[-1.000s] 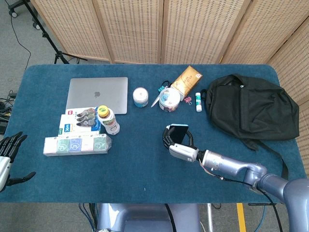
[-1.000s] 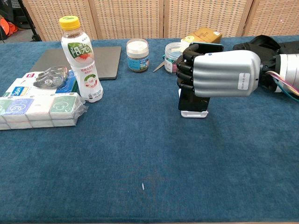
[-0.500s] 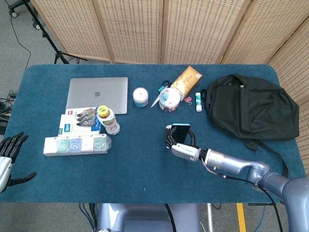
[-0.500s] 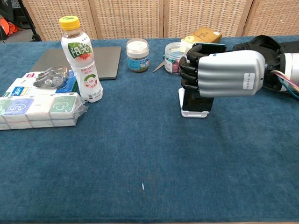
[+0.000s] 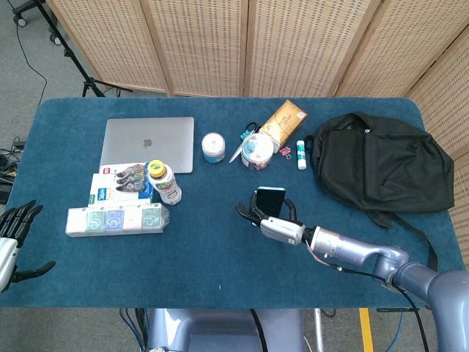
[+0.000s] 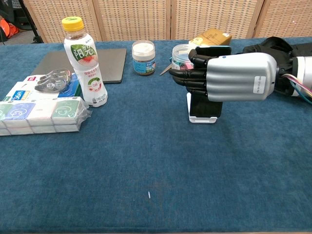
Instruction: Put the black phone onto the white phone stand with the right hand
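Observation:
The black phone (image 6: 205,106) stands upright on the white phone stand (image 6: 202,119) at mid table; in the head view the phone (image 5: 270,199) shows its blue-lit top. My right hand (image 6: 234,76) is right in front of the phone and hides its middle. Its fingers (image 6: 181,77) stretch out flat to the left, past the phone's edge, and no longer wrap it. The same hand (image 5: 277,226) lies just near of the phone in the head view. My left hand (image 5: 13,236) hangs off the table's left edge, fingers spread, holding nothing.
A drink bottle (image 6: 86,62), tissue packs (image 6: 39,114) and a closed laptop (image 5: 149,144) sit to the left. A small jar (image 6: 143,57), a tub of clips (image 5: 256,152), a brown packet (image 5: 284,119) and a black backpack (image 5: 385,161) lie behind and to the right.
The right hand's fingers, curled around the phone before, have straightened out to the left. The phone has settled upright on the stand. The left hand has not moved.

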### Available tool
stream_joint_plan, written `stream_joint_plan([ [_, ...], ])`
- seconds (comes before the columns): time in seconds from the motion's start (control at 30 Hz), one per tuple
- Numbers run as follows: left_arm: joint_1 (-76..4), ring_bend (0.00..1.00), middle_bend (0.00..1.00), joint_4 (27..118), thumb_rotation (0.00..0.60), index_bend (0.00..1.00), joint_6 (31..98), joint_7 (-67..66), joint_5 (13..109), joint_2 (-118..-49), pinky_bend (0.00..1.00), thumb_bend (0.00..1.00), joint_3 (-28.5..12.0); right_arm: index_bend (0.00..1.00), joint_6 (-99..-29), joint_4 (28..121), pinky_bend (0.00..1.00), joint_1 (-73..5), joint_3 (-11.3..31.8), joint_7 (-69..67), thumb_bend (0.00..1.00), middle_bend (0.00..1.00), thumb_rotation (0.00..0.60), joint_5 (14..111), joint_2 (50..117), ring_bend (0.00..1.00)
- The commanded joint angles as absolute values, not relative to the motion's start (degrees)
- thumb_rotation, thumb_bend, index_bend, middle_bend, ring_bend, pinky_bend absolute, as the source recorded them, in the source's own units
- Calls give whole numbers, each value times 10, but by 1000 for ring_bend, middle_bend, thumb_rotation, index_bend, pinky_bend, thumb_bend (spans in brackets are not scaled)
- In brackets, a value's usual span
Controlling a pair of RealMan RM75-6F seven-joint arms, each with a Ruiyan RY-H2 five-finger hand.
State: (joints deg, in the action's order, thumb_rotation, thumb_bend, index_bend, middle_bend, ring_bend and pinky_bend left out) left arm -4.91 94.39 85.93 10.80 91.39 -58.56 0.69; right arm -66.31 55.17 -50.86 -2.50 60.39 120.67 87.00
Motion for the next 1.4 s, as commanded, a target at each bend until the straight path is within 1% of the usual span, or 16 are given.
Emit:
stream_joint_plan([
  [0.03,-49,0,0,944,600,0,859,108,915,-585,0,0,7,214,-660,557,231,-507,-22,611,466,91,600,1202,871,0],
  [0.33,-49,0,0,943,600,0,860,110,915,-585,0,0,8,204,-662,576,230,-501,-21,620,466,69,600,1197,865,0],
  [0.57,-48,0,0,943,600,0,861,113,918,-583,0,0,9,109,-666,596,217,-494,-12,626,466,8,600,1184,851,0],
  [0.73,-47,0,0,943,600,0,865,115,923,-583,0,0,11,74,-659,616,193,-487,-5,637,466,0,600,1171,840,0],
  [0.87,-46,0,0,943,600,0,867,119,925,-581,0,0,12,65,-656,630,176,-483,-2,646,465,0,600,1166,833,0],
  [0.97,-46,0,0,942,600,0,869,123,925,-580,0,0,11,65,-663,642,176,-476,2,647,465,0,600,1161,823,0],
  [1.13,-44,0,0,940,600,0,873,132,926,-577,0,0,11,65,-713,668,176,-442,21,621,459,0,600,1129,795,0],
  [1.17,-44,0,0,940,600,0,875,133,926,-577,0,0,11,65,-722,671,176,-436,23,613,447,0,600,1124,789,0],
  [1.23,-41,0,0,938,600,0,881,137,927,-576,0,0,10,64,-750,680,176,-414,32,579,358,0,600,1100,770,0],
  [1.3,-40,0,0,937,600,0,884,138,928,-576,0,0,10,49,-759,683,176,-407,34,566,139,0,600,1092,764,0],
  [1.37,-38,0,0,936,600,0,889,141,930,-576,0,0,10,35,-776,691,176,-387,43,535,25,0,600,1062,753,0],
  [1.4,-37,0,0,936,600,0,892,142,931,-576,0,0,10,32,-784,696,176,-376,48,517,1,0,600,1046,747,0],
])
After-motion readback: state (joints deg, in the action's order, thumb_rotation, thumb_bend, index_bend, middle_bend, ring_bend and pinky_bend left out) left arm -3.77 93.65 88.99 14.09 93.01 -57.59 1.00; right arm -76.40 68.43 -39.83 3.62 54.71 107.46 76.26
